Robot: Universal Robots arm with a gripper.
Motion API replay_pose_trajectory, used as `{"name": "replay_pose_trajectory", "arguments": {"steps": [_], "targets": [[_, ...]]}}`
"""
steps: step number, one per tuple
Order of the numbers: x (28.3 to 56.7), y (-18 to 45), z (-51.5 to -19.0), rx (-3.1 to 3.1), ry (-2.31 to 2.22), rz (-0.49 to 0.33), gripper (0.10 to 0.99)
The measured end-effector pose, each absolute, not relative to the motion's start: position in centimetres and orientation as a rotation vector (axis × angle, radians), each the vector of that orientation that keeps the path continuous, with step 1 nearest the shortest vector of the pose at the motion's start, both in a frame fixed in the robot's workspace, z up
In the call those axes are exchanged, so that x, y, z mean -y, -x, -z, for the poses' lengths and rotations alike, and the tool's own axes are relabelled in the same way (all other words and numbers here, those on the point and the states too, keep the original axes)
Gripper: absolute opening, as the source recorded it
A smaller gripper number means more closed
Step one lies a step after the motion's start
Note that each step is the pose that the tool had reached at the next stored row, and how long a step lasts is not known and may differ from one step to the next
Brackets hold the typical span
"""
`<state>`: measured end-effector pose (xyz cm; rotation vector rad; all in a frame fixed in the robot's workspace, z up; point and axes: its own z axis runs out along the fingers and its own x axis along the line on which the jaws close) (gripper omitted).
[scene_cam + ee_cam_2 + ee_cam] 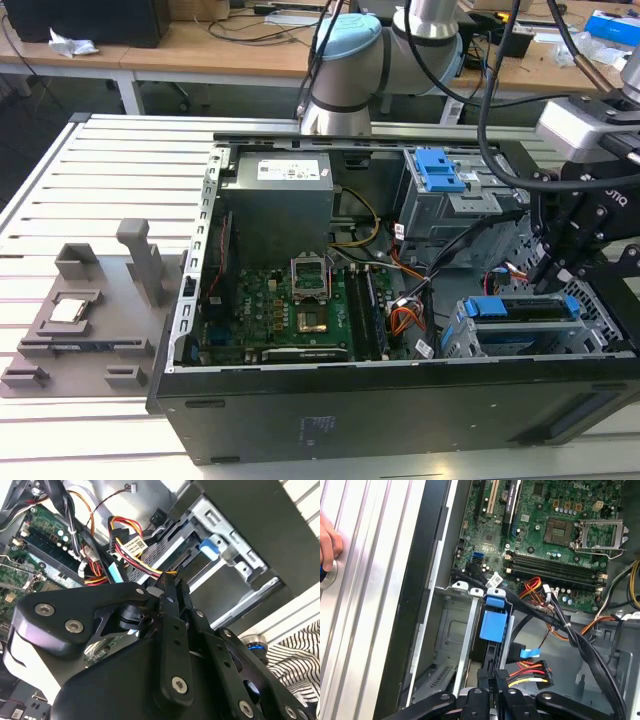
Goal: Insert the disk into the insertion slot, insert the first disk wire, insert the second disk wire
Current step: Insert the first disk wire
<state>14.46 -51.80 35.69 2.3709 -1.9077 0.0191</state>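
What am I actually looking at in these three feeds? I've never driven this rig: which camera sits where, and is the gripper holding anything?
The machine is one robot arm with a gripper at its tip. The exterior view looks from off the arm at an open computer case lying on a slotted metal table. A grey parts tray sits at the exterior view's left. Both wrist views ride on the arm and look along the black fingers into the case. The disk, in its blue carrier, sits in the insertion slot. The gripper hangs beside it, close to a plug with red and yellow wires. Its fingers are nearly closed. Most likely they pinch something.
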Motion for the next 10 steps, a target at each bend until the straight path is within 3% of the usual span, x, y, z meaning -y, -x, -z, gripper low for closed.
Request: {"name": "replay_pose_trajectory", "arguments": {"steps": [10], "targets": [[51.79,-14.41,-35.69,1.983,-2.308,-0.015,0.169]]}}
